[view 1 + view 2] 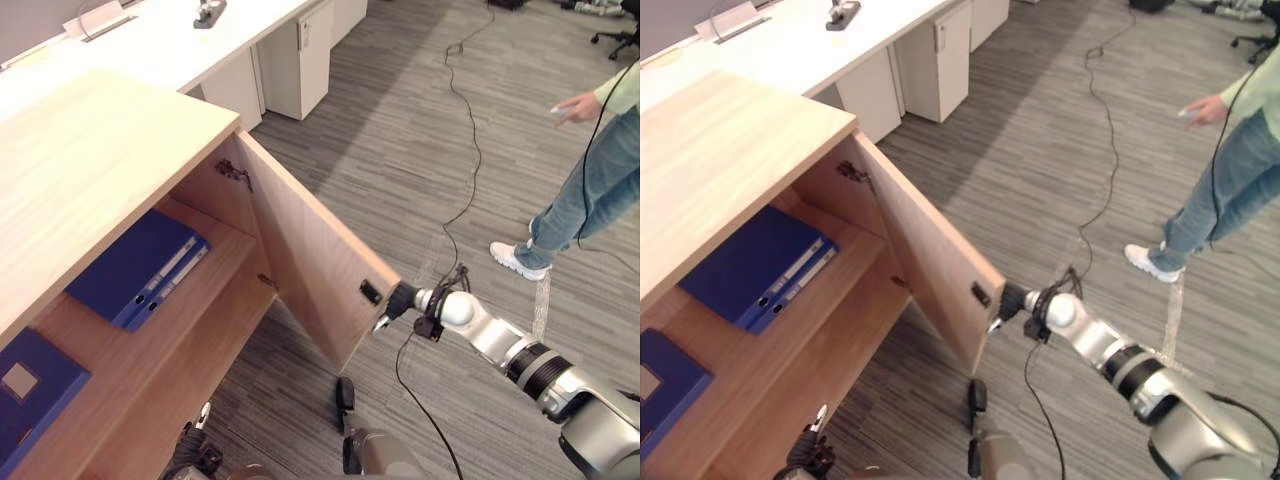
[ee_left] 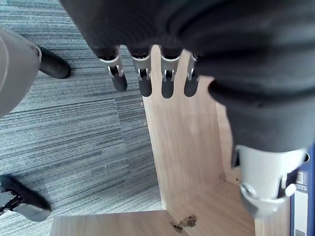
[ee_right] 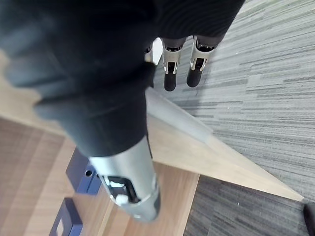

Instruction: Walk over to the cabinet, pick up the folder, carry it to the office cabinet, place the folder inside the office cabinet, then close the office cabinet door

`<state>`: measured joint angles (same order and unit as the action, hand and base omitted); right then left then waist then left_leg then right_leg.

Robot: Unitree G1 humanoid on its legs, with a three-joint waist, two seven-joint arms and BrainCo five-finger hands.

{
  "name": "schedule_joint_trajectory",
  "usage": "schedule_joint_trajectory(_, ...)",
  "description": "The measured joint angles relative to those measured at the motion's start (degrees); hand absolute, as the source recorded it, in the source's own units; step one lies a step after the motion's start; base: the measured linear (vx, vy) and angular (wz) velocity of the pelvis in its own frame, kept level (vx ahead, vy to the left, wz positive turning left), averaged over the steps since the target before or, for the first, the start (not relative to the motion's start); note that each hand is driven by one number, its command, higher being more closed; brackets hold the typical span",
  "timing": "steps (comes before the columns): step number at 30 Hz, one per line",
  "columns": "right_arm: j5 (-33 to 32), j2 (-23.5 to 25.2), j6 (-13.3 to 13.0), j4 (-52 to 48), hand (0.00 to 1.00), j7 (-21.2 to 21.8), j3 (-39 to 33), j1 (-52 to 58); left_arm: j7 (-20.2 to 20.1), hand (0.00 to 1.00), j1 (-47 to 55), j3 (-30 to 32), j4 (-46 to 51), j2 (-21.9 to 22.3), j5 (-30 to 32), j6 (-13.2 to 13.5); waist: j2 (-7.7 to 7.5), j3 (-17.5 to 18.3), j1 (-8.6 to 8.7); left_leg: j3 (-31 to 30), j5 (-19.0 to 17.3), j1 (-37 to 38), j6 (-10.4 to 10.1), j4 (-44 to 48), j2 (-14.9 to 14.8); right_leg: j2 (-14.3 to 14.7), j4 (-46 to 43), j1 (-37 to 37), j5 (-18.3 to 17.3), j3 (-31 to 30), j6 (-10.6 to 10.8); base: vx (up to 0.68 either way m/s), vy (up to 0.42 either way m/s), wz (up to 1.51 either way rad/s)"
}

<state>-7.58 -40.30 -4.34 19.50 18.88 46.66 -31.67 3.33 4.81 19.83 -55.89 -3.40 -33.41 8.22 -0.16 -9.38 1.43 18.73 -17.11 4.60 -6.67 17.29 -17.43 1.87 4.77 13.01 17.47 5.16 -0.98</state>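
The wooden cabinet (image 1: 90,150) fills the 9 o'clock side of the eye views. Its door (image 1: 310,270) stands wide open and swings out toward 5 o'clock.

Two blue folders lie stacked flat on the shelf (image 1: 215,250) inside the cabinet. Their backs with the white labels face the open side. The other folder (image 1: 30,390), also blue and with a white square on it, lies inside too, at 8 o'clock. No hand is touching any folder.

The right hand (image 1: 400,300) reaches in from 4 o'clock. It is right at the free edge of the door, just beside a small black latch (image 1: 370,292). In its wrist view its fingers (image 3: 170,73) are straight and apart, holding nothing. I cannot tell if they touch the door.

The left hand (image 2: 162,59) is low at 7 o'clock, in front of the cabinet. Its fingers are straight and spread too, and it holds nothing. They point at the wood of the cabinet's bottom.

A long white worktop (image 1: 150,45) runs across 11 o'clock with a small black thing (image 1: 208,12) on it. A person (image 1: 590,190) in blue jeans and a white shoe stands at 2 o'clock on the grey carpet floor (image 1: 400,130).
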Motion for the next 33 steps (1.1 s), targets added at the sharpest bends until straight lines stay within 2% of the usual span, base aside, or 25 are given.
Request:
schedule_joint_trajectory(1, 0.0, 0.3, 0.0, -0.9, 0.0, 0.5, 1.8, 0.1, 0.0, 0.0, 0.0, 0.5, -0.3, -0.2, 0.0, 0.0, -0.79, 0.4, -0.31, 0.0, -0.1, 0.0, -0.2, 0.0, 0.0, 0.0, 0.0, 0.0, 0.0, 0.0, 0.0, -0.05, 0.045, 0.0)
schedule_joint_trajectory(3, 0.0, 0.3, 0.0, -4.0, 0.0, 4.2, 7.0, 0.1, -0.1, 0.0, 0.2, 1.7, -1.1, -0.7, 0.0, 0.0, -2.39, 1.4, -1.03, -0.2, -0.1, 0.0, -0.2, -0.1, 0.0, 0.0, 0.0, 0.0, 0.0, 0.0, 0.0, -0.03, 0.045, 0.02)
schedule_joint_trajectory(4, 0.0, 0.3, 0.0, -4.9, 0.0, 5.8, 8.7, 0.1, -0.1, 0.0, 0.2, 2.0, -1.2, -0.7, 0.0, 0.0, -2.72, 1.6, -1.2, -0.2, -0.1, 0.0, -0.2, -0.1, -0.1, 0.0, 0.0, 0.0, 0.0, 0.0, 0.0, -0.01, 0.051, 0.06)
schedule_joint_trajectory(7, -0.3, 4.7, 0.5, -6.2, 0.0, 7.4, 10.7, 0.3, -0.2, 0.0, 0.2, 3.1, -1.7, -0.7, -0.1, 0.0, -3.25, 2.0, -2.05, -0.7, 0.1, -0.5, -0.6, -0.1, -0.1, -0.2, 0.0, 0.0, 0.4, 0.1, 0.4, 0.01, 0.074, 0.1)
schedule_joint_trajectory(8, -0.3, 5.2, 0.5, -6.3, 0.0, 7.7, 11.4, -0.2, -0.4, 0.0, 0.1, 3.7, -1.6, -0.8, -0.1, 0.0, -3.3, 2.1, -2.87, -0.9, 0.2, -0.5, -0.7, -0.1, -0.1, -0.3, 0.0, 0.0, 0.4, 0.3, 0.4, 0.04, 0.1, 0.12)
schedule_joint_trajectory(9, -0.3, 5.1, 0.5, -6.5, 0.0, 8.9, 12.0, -1.1, -0.4, 0.0, 0.3, 4.9, -1.6, -1.0, -0.2, 0.0, -3.52, 2.1, -3.97, -1.0, 0.6, -0.6, -1.7, -0.1, 0.0, -0.5, 0.0, -0.1, 0.7, 0.6, 0.6, 0.07, 0.136, 0.13)
schedule_joint_trajectory(10, -0.3, 5.1, 0.5, -6.5, 0.0, 9.9, 12.5, -1.7, -0.4, 0.0, 0.6, 5.7, -1.6, -1.2, -0.3, 0.0, -3.84, 2.2, -4.2, -1.1, 0.7, -0.7, -2.0, -0.1, 0.1, -0.7, -0.1, -0.2, 0.9, 0.8, 0.3, 0.07, 0.125, 0.14)
schedule_joint_trajectory(11, -0.3, 5.0, 0.5, -6.5, 0.0, 10.2, 13.0, -2.2, -0.4, 0.0, 0.9, 6.2, -1.6, -1.4, -0.4, 0.0, -4.08, 2.2, -4.18, -1.1, 0.8, -0.7, -2.2, -0.1, 0.2, -0.8, -0.1, -0.4, 1.1, 0.9, 0.1, 0.08, 0.144, 0.13)
schedule_joint_trajectory(13, -0.2, 4.8, 0.6, -6.6, 0.0, 10.9, 13.9, -2.5, -0.4, 0.0, 1.8, 8.0, -1.6, -2.2, -0.4, 0.0, -5.53, 3.0, -4.44, -1.0, 1.3, -0.6, -2.9, -0.4, 0.7, -1.6, -0.1, -0.8, 1.1, 1.2, 0.1, 0.08, 0.154, 0.2)
schedule_joint_trajectory(17, 0.2, 5.0, 1.1, -6.4, 0.0, 11.1, 14.2, -2.6, -0.4, 0.0, 1.6, 8.9, -1.4, -3.2, -0.7, 0.1, -7.25, 3.5, -4.95, -2.6, 1.3, -0.5, -3.0, -0.9, 1.8, -3.3, -0.1, -2.0, 0.8, 2.7, 0.5, 0.05, 0.153, 0.27)
schedule_joint_trajectory(21, 2.5, 9.3, 2.0, -2.6, 0.0, 10.8, 14.1, -4.4, -0.1, 0.0, 1.8, 11.0, -1.4, -3.1, -2.4, 0.2, -7.85, 3.2, -7.3, -5.1, 1.3, -0.6, -2.9, -0.9, 2.3, -4.4, 0.0, -3.6, 0.0, 5.0, 1.3, 0.02, 0.09, 0.35)
schedule_joint_trajectory(23, 4.7, 14.6, 2.1, 3.2, 0.0, 9.4, 12.9, -5.1, 0.2, 0.0, 1.8, 11.2, -1.4, -2.7, -2.6, 0.3, -7.92, 2.9, -8.32, -7.8, 1.4, -1.4, -2.4, -0.9, 2.3, -5.1, 0.0, -4.6, -0.7, 7.6, 1.7, 0.01, 0.037, 0.56)
schedule_joint_trajectory(25, 5.5, 17.8, 2.1, 6.8, 0.0, 8.2, 11.2, -5.3, 0.4, 0.0, 1.7, 11.9, -1.4, -2.2, -2.5, 0.3, -8.25, 2.6, -8.61, -9.5, 1.5, -2.3, -2.4, -0.8, 2.4, -5.5, 0.0, -4.9, -1.0, 9.0, 1.7, 0.01, 0.032, 0.5)
schedule_joint_trajectory(26, 6.8, 22.2, 2.1, 11.8, 0.0, 6.4, 8.7, -5.3, 0.9, 0.0, 1.8, 12.4, -1.6, -1.8, -1.7, 0.3, -8.11, 2.0, -9.26, -11.4, 1.7, -3.1, -2.3, -0.5, 2.5, -5.9, 0.0, -5.3, -1.2, 10.5, 1.9, 0.03, 0.042, 0.66)
schedule_joint_trajectory(28, 7.3, 25.7, 2.1, 16.4, 0.0, 4.2, 6.0, -5.3, 1.5, 0.0, 1.7, 13.1, -1.7, -1.3, 1.5, 0.2, -8.13, 1.3, -9.79, -13.7, 1.8, -4.1, -2.6, 0.4, 2.5, -6.2, -0.1, -6.2, -1.7, 12.3, 2.1, 0.03, 0.043, 0.59)
schedule_joint_trajectory(29, 8.5, 28.7, 1.9, 20.1, 0.0, 2.2, 3.4, -5.4, 1.9, 0.0, 2.0, 13.1, -1.7, -1.3, 4.8, 0.2, -7.96, 1.0, -10.61, -15.0, 1.8, -4.9, -2.6, 0.5, 2.6, -6.4, -0.3, -6.3, -2.5, 12.8, 3.0, 0.04, 0.052, 0.56)
schedule_joint_trajectory(32, 9.0, 32.5, 1.6, 27.3, 0.0, -2.3, -4.9, -5.0, 2.0, 0.0, 1.7, 12.9, -1.3, -1.1, 9.3, 0.2, -7.11, 0.4, -10.08, -22.2, 2.4, -8.7, -2.0, 0.6, 3.4, -6.5, -3.6, -5.7, -7.2, 10.3, 5.7, 0.07, 0.063, 1.27)
schedule_joint_trajectory(33, 8.9, 32.5, 1.5, 29.9, 0.0, -4.8, -10.5, -4.6, 2.0, 0.0, 1.6, 12.6, -0.8, -0.5, 10.7, 0.2, -6.43, 0.1, -10.17, -27.6, 3.1, -11.1, -2.3, 0.4, 4.5, -5.9, -7.6, -4.0, -10.8, 5.8, 6.0, 0.11, 0.051, 1.63)
